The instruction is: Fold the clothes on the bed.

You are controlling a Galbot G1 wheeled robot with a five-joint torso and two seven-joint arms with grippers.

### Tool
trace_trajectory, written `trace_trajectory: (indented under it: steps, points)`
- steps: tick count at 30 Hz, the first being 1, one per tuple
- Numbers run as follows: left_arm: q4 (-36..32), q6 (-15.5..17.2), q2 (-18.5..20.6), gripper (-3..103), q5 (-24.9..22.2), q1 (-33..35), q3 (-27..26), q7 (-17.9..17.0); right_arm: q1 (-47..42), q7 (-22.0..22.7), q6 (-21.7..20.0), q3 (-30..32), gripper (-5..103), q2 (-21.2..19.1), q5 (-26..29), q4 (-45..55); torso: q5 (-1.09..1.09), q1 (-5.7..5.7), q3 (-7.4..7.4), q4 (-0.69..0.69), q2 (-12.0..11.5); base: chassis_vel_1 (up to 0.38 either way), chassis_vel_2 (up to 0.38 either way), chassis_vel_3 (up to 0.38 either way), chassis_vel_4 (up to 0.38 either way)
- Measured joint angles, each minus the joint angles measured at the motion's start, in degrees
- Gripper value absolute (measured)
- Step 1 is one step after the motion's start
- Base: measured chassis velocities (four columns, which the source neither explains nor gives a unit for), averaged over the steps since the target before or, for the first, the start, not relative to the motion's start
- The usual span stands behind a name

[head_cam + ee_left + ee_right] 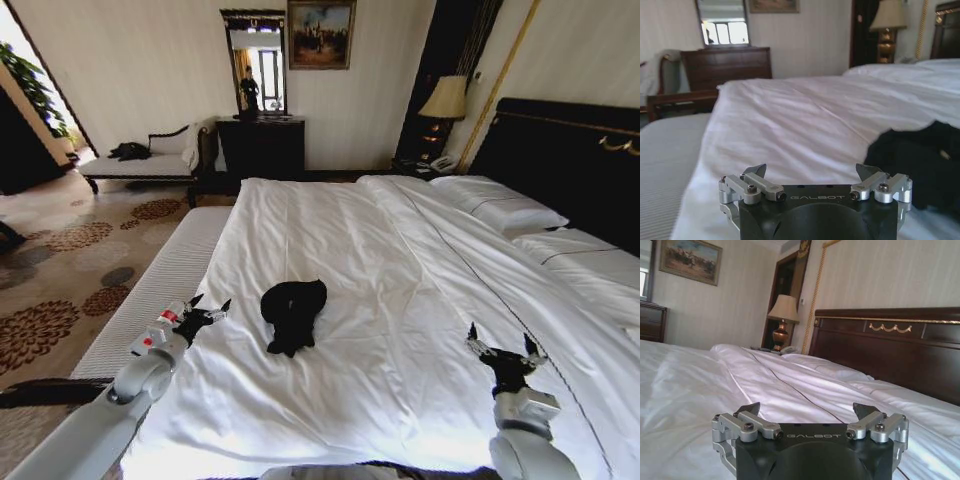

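Currently, as your views show it, left to right:

Bench: a pale striped bench point(150, 290) runs along the bed's left side, under your left arm.

Left gripper: your left gripper point(207, 313) hangs over the left edge of the duvet, fingers spread wide with nothing between them; the left wrist view shows both fingertips point(756, 171) apart above white cloth.

Clothes: the clothes point(292, 314) are one crumpled black heap on the duvet, near mid-bed, just to the right of your left gripper and not touching it. In the left wrist view the heap point(912, 160) lies beside the gripper. No lettering can be made out on the heap.

Bed: the bed point(400, 250) has a creased white duvet, with white pillows point(505, 205) at the dark headboard point(575, 160) on the right.

Right gripper: your right gripper point(503, 350) hovers over bare duvet toward the bed's right side, well apart from the clothes, fingers wide and holding nothing; its wrist view faces the headboard and a lamp point(783, 320).
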Motion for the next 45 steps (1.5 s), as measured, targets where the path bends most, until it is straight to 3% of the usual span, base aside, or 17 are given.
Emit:
trace_trajectory:
  steps: [8,13,14,19,25,32,36,41,43,44,45]
  points:
    - [5.1,-1.6,-2.9,100,0.6,-11.1,12.3,1.0,0.5,0.6,-0.4,-0.6,100,0.9,0.0,0.0,0.00,0.00,0.00,0.03,0.0,0.000,0.000,0.000,0.000]
    - [7.4,-1.5,-3.7,100,0.4,-16.3,16.2,1.0,0.2,0.7,-0.6,-0.7,100,1.2,-0.1,0.0,0.00,0.00,0.00,0.03,0.0,0.000,0.000,0.000,0.000]
    - [11.2,-1.6,-5.2,100,0.2,-22.4,20.3,1.0,-0.3,0.7,-0.6,-0.5,100,1.6,-0.1,0.1,0.01,0.00,0.00,0.02,0.0,0.000,0.000,0.000,0.000]
    - [13.5,-1.5,-7.1,100,-0.4,-25.2,22.9,1.0,-0.5,0.7,-0.5,-0.2,100,1.7,-0.1,0.1,0.00,0.00,0.00,0.03,0.0,0.000,0.000,0.000,0.000]
    - [18.2,-1.1,-9.0,100,0.2,-30.5,30.6,0.9,-0.1,0.7,-0.6,-0.2,100,1.7,0.0,0.0,0.01,-0.01,-0.01,0.02,0.0,0.000,0.000,0.000,0.000]
    - [22.5,-2.6,-11.2,101,2.4,-31.6,32.0,0.1,-0.2,0.7,-0.4,0.3,100,1.7,0.0,-0.6,0.00,-0.01,-0.01,0.03,0.0,0.000,0.000,0.000,0.000]
    - [22.6,-2.6,-11.6,93,2.5,-31.7,32.0,-0.4,-0.1,0.8,-0.3,0.5,100,1.6,0.1,-0.8,0.01,-0.01,-0.01,0.03,0.0,0.000,0.000,0.000,0.000]
    - [22.5,-2.7,-12.0,72,2.6,-31.6,31.7,-0.6,0.1,0.8,-0.4,0.3,100,1.7,0.0,-0.9,0.00,-0.01,-0.01,0.03,0.0,0.000,0.000,0.000,0.000]
    - [22.4,-2.8,-12.0,72,2.6,-31.5,31.6,-0.6,0.2,0.8,-0.4,0.2,100,1.7,0.0,-0.9,0.00,-0.01,-0.01,0.03,0.0,0.000,0.000,0.000,0.000]
    - [22.4,-2.9,-12.0,61,2.6,-31.3,31.6,-0.5,0.3,0.9,-0.5,0.1,100,1.7,0.0,-0.9,0.00,-0.01,0.00,0.03,0.0,0.000,0.000,0.000,0.000]
    - [22.4,-2.9,-12.0,61,2.6,-31.2,31.6,-0.5,0.3,0.9,-0.5,0.1,100,1.6,0.0,-0.8,0.00,-0.01,-0.01,0.03,0.0,0.000,0.000,0.000,0.000]
